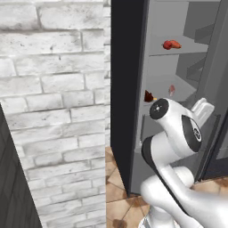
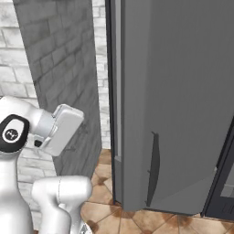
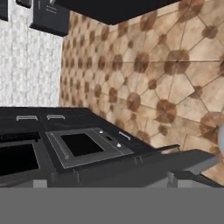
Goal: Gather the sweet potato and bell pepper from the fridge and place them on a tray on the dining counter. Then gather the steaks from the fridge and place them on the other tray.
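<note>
The grey fridge [image 1: 178, 71] stands open ahead of me, its door [image 2: 183, 91] swung out to the right with a long dark curved handle [image 2: 154, 169]. A bright red rounded bell pepper [image 1: 171, 44] lies on an upper shelf. On the shelf below, a dark reddish-brown lump, probably a steak, sits at the front left. A pink steak [image 1: 172, 90] lies behind it. My arm is folded in front of the fridge, its white hand [image 2: 64, 128] well short of the shelves. My gripper [image 3: 107, 181] is open and holds nothing. The trays and dining counter are out of view.
A white brick wall [image 1: 53, 111] stands close on the left, next to the fridge's dark side panel [image 1: 127, 89]. Brown tiled floor [image 1: 118, 205] lies below. The hand view looks over dark cabinets with an oven [image 3: 83, 146] and the tiled floor [image 3: 166, 74].
</note>
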